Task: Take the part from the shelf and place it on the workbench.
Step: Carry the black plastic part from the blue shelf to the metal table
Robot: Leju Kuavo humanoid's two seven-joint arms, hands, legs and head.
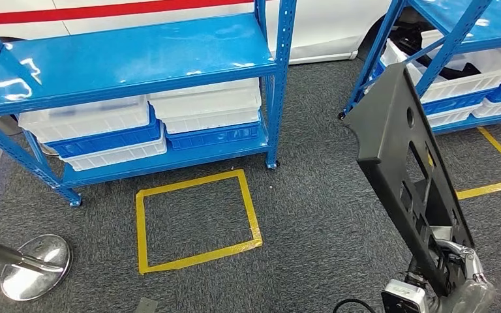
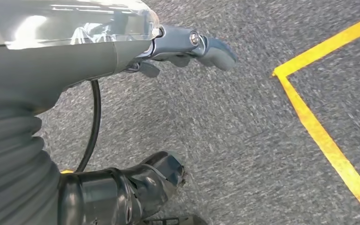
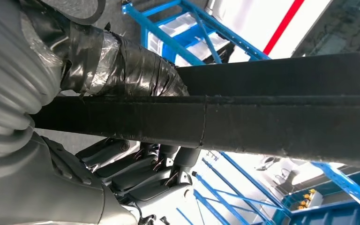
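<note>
Right hand [image 1: 453, 277] grips the black part [image 1: 408, 163] by its lower end, held upright over carpet, clear of the blue shelves [image 1: 130, 62]. Left hand [image 2: 187, 47] hangs w/ nothing in it, fingers apart. We judge pickup done; no workbench visible, placing left.

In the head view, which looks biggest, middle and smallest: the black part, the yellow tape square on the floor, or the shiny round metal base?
1. Black part, though it is nearest the camera.
2. Yellow tape square.
3. Round metal base.
</note>
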